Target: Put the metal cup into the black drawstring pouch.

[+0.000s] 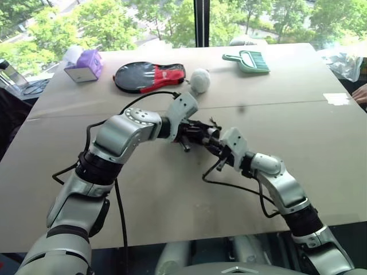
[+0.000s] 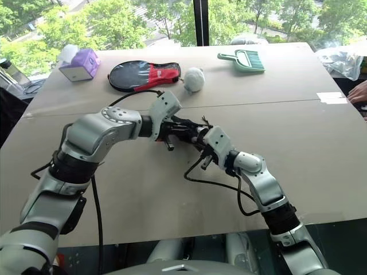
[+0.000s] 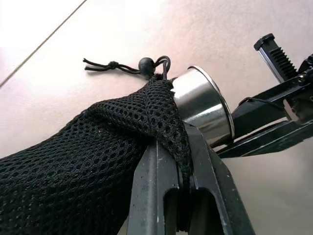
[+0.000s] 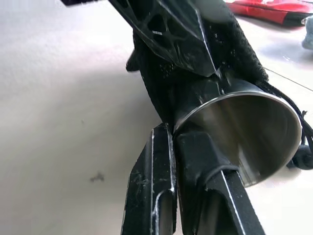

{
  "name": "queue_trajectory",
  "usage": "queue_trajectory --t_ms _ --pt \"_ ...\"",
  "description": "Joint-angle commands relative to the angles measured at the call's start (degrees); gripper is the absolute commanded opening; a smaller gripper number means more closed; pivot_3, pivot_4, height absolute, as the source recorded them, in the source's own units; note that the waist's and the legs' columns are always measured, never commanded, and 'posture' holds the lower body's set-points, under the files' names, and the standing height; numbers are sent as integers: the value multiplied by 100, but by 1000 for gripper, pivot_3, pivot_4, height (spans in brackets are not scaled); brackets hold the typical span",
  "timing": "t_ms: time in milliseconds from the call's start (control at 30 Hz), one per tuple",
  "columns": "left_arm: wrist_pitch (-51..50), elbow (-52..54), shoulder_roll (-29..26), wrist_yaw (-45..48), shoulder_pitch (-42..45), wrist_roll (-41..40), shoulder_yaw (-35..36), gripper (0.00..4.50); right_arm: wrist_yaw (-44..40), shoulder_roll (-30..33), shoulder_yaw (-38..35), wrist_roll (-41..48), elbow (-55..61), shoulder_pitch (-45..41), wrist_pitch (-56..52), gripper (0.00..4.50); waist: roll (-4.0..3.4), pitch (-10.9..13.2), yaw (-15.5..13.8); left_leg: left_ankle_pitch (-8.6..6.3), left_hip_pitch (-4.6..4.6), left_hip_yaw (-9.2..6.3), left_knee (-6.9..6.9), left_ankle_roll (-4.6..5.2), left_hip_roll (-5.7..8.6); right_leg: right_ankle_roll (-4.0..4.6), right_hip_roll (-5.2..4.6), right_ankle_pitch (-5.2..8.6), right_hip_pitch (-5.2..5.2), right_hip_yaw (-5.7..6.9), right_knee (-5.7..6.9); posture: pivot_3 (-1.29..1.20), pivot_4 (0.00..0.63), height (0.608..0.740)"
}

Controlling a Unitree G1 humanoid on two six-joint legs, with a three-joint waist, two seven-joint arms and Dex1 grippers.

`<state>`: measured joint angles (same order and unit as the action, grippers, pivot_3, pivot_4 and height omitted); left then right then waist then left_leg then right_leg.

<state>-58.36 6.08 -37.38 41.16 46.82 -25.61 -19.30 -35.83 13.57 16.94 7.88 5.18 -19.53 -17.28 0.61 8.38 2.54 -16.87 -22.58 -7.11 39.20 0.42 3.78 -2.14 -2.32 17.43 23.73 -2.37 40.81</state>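
Tabletop, metal cup (image 4: 249,132) mouth protruding from pouch (image 3: 73,166)

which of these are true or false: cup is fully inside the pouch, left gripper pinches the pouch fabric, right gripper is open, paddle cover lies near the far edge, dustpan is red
1. The metal cup is fully inside the black drawstring pouch. False: its rim end sticks out of the mouth.
2. The left gripper pinches the pouch fabric. True.
3. The right gripper is open. False: it is shut on the cup's rim.
4. The paddle cover lies near the table's far edge. True.
5. The dustpan is red. False: it is green.
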Motion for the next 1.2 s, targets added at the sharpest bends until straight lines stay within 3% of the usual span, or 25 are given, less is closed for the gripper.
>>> queue_trajectory --t_ms 33,300,500,867,1033,1200 --pt "157 218 -52 52 -21 295 -41 0 -10 -60 -5 -74 20 -225 196 150 0 0 2 0 0 1 0 0 0 0 0 0 0 0 0 0 150 740" --pt "-32 420 10 -73 -29 667 -87 0 284 -312 72 -455 -500 -539 482 150 0 0 5 0 0 0 0 0 0 0 2 0 0 0 2 0 150 740" --pt "-373 559 90 -60 -64 585 47 0 43 -505 348 -571 -710 -732 1033 150 0 0 8 0 0 0 0 0 0 0 2 0 0 2 2 0 150 740" --pt "-2264 721 829 -26 233 -576 1151 0 568 -592 350 -1375 -1513 -1240 2087 150 1 0 55 0 0 0 4 0 0 0 3 0 0 3 3 0 150 740" --pt "-2779 544 1261 -231 360 -830 1656 0 791 -693 241 -1458 -1740 -1450 2515 150 0 0 148 0 -1 -1 6 -1 -1 0 3 0 0 3 4 0 150 740" --pt "-2771 300 1318 -384 352 -791 1950 0 719 -593 128 -1296 -1467 -1217 2324 150 0 0 153 1 0 -1 6 -1 -2 0 4 0 0 3 5 0 150 740"
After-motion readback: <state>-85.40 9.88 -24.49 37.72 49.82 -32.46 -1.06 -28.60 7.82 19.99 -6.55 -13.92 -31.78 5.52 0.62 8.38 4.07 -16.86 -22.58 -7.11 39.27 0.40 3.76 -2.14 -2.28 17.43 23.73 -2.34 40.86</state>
